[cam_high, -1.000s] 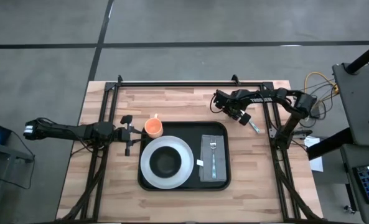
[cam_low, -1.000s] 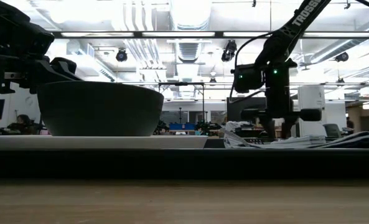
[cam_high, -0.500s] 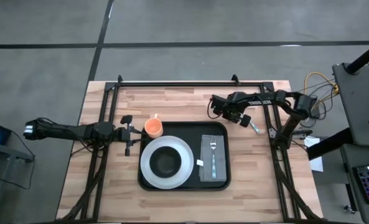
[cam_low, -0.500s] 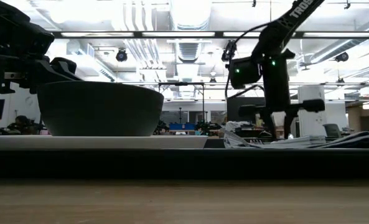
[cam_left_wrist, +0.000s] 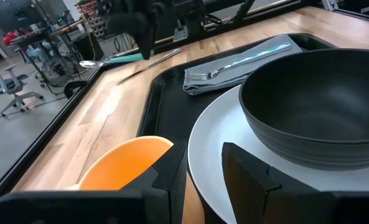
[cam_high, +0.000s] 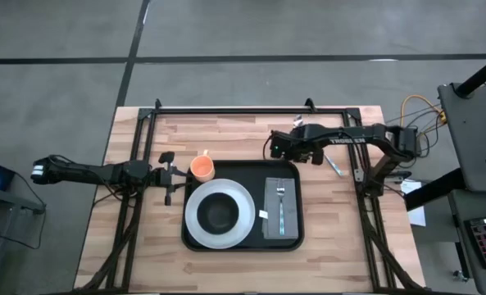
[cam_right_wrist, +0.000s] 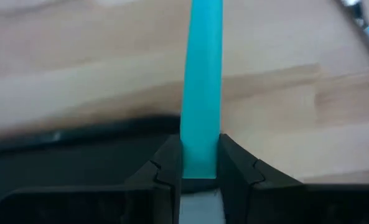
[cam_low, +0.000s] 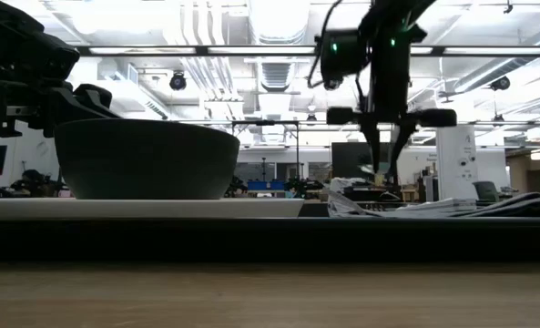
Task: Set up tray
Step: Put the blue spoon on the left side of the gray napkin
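The black tray (cam_high: pixel 241 205) lies mid-counter (cam_high: pixel 128 238), carrying a white plate (cam_high: pixel 226 233) with a dark bowl (cam_high: pixel 219 213) and a grey napkin (cam_high: pixel 281 215) under a fork (cam_high: pixel 281 205). The right gripper (cam_high: pixel 282 147), its arm lettered "TROSSEN", hovers at the tray's far rim, clamping a teal-handled utensil (cam_right_wrist: pixel 201 87). The left gripper (cam_high: pixel 170 176) waits, fingers parted, beside the orange cup (cam_high: pixel 202 168).

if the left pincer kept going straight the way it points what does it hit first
Most likely the orange cup: the left pincer points across the table at it, with the white round plate on the large black tray just beyond. The gap is hard to judge.
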Robot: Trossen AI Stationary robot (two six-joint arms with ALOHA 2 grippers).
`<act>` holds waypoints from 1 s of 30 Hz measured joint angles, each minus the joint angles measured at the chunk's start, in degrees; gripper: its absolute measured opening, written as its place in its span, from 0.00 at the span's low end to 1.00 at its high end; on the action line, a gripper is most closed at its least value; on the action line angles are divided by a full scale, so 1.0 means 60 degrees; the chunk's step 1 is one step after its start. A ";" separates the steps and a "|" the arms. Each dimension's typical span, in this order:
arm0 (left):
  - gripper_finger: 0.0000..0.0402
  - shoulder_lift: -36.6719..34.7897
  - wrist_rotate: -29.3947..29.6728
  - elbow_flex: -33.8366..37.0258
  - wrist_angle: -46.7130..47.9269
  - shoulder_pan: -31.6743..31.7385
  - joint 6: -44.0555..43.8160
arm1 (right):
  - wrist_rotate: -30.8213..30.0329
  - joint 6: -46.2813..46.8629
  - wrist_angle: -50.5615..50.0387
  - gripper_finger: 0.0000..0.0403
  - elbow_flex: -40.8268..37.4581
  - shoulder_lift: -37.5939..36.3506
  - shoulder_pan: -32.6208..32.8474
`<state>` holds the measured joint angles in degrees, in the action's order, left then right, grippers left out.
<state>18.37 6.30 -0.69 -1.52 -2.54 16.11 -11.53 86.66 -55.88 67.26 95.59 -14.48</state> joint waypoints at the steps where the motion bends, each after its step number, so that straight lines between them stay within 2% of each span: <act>1: 0.21 0.0000 0.0001 0.0000 0.0000 0.0000 0.0001 | 0.0011 -0.0039 -0.0025 0.14 0.0089 -0.0023 0.0148; 7: 0.21 0.0000 0.0000 0.0000 0.0000 -0.0001 0.0000 | 0.0013 0.0077 -0.0157 0.14 0.0440 -0.0055 0.1170; 21: 0.21 0.0000 0.0001 0.0000 -0.0004 0.0002 0.0001 | -0.0073 0.2306 -0.0095 0.14 0.0452 -0.0028 0.4188; 30: 0.21 0.0000 0.0001 0.0000 0.0000 -0.0002 -0.0002 | -0.0061 0.3107 0.0324 0.14 0.0452 0.0822 0.5657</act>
<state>18.37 6.31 -0.69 -1.52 -2.55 16.10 -11.90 105.30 -53.93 69.97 100.53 19.46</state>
